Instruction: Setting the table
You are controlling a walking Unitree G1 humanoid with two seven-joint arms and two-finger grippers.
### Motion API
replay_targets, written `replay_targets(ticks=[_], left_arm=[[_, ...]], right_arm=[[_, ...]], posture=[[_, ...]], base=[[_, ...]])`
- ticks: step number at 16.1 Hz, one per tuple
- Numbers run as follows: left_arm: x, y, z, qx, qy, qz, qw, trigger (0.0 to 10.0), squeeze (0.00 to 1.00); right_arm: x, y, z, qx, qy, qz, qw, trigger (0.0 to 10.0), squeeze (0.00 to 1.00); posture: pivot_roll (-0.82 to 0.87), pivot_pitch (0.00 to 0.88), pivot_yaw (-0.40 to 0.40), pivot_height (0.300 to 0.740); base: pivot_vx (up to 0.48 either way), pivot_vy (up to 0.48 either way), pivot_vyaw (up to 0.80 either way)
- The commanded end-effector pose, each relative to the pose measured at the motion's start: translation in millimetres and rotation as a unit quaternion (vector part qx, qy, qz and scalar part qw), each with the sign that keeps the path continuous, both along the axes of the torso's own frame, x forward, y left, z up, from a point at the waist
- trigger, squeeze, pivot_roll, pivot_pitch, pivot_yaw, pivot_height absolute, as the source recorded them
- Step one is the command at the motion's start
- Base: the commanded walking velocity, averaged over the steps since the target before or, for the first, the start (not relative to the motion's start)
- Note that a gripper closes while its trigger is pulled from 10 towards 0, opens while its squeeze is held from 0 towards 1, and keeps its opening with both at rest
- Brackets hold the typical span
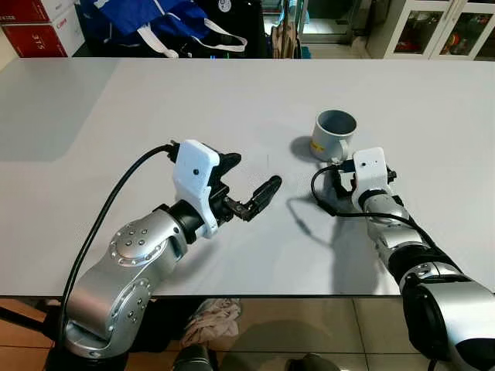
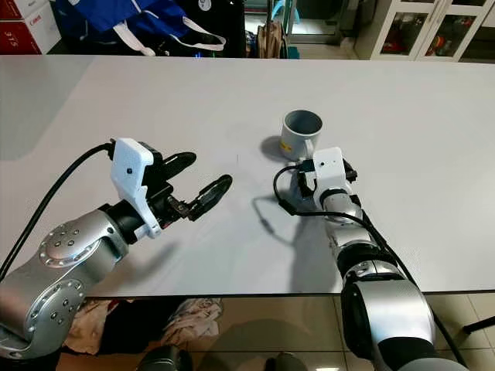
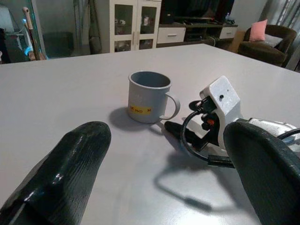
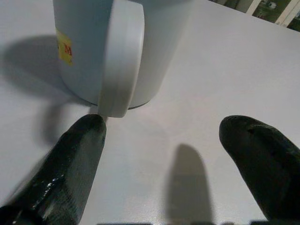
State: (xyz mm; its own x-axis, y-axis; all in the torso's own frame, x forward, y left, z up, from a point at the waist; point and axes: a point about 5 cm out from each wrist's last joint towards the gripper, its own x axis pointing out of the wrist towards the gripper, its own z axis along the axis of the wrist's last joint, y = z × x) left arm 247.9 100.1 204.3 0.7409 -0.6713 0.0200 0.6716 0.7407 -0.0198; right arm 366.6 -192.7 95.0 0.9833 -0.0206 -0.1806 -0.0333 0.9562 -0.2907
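Note:
A pale grey mug [image 1: 334,133] with a yellow label stands upright on the white table [image 1: 155,100], right of centre, its handle turned toward me. My right gripper [image 4: 173,136] is open just short of that handle [image 4: 121,56], low over the table, with one fingertip [image 4: 86,136] close by the handle's foot. Nothing lies between its fingers. My left gripper [image 1: 251,176] hovers open and empty over the table's middle, to the left of the mug [image 3: 147,96] and pointing at it.
The table's front edge [image 1: 232,296] runs just below my arms. Beyond the far edge are a blue bag [image 1: 155,19], red boxes [image 1: 39,27] and a white cabinet [image 1: 433,27]. A cloth [image 1: 213,321] lies on the floor under the table.

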Motion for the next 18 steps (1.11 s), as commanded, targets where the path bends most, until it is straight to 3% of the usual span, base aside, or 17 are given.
replay_targets(ticks=[1, 6, 11, 12, 15, 18], left_arm=[[1.3, -1.5, -0.1, 0.006, -0.002, -0.004, 1.000, 10.0, 0.00], [2.3, -1.2, 0.6, 0.004, -0.005, -0.003, 1.000, 10.0, 0.00], [5.6, 0.3, -4.7, 0.009, -0.002, 0.006, 1.000, 10.0, 0.00], [6.1, -0.4, -6.0, 0.008, -0.001, 0.006, 1.000, 10.0, 0.00], [8.5, -2.1, -9.6, 0.007, 0.002, 0.003, 1.000, 10.0, 0.00], [13.6, -4.5, -14.0, 0.010, 0.003, 0.003, 1.000, 10.0, 0.00]], right_arm=[[-1.4, 2.7, -2.8, 0.008, 0.003, 0.004, 1.000, 10.0, 1.00], [0.3, 4.0, 0.7, 0.016, -0.006, 0.005, 1.000, 10.0, 1.00], [5.2, -0.6, 20.1, 0.015, -0.067, 0.002, 0.998, 10.0, 1.00], [3.4, -4.3, 22.1, 0.010, -0.080, 0.004, 0.997, 10.0, 0.00], [-4.1, -10.2, 16.5, 0.003, -0.085, 0.006, 0.996, 10.0, 0.00], [-14.6, -4.2, 9.4, 0.018, -0.091, 0.023, 0.995, 10.0, 0.00]], posture=[[0.11, 0.053, 0.012, 0.727], [0.11, 0.045, 0.009, 0.727], [0.09, 0.031, 0.004, 0.727], [0.08, 0.028, 0.002, 0.727], [0.05, 0.020, 0.003, 0.727], [0.02, 0.007, 0.008, 0.727]], base=[[0.000, 0.000, 0.00], [0.000, 0.000, 0.00], [0.000, 0.000, 0.00], [0.000, 0.000, 0.00], [0.000, 0.000, 0.00], [0.000, 0.000, 0.00]])
